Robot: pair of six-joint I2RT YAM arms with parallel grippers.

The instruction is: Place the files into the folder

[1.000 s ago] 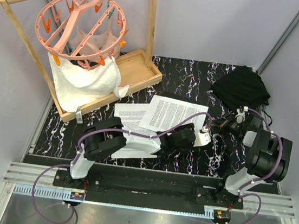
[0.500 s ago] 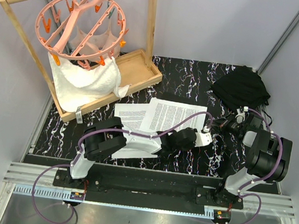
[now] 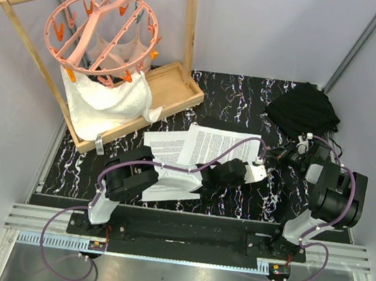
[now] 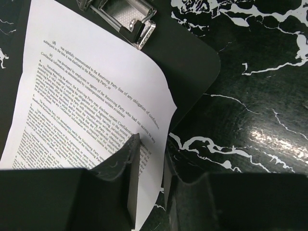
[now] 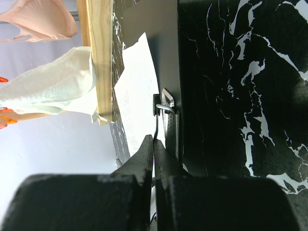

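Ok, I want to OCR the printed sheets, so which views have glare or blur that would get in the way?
Left wrist view: print on the top sheet is sharp, glare sits on the bare table, the near jaws are dark and soft. Right wrist view: the sheet is oblique, print illegible. Top external view: even light, print too small to read.

Bright, even light from above; wrist views crisp farther off, soft up close.

In the top view, diffuse light leaves only faint, short shadows on the counter [image 3: 248, 100], and everything is sharp. In the left wrist view a white glare patch sits on the glossy counter, the clip [image 4: 126, 14] glints, the print on the files [image 4: 91, 91] reads clearly, and the left jaws are dark and out of focus. In the right wrist view the wall [image 5: 48, 159] and cloth [image 5: 48, 86] wash out pale, and the right jaws are a blurred black mass.
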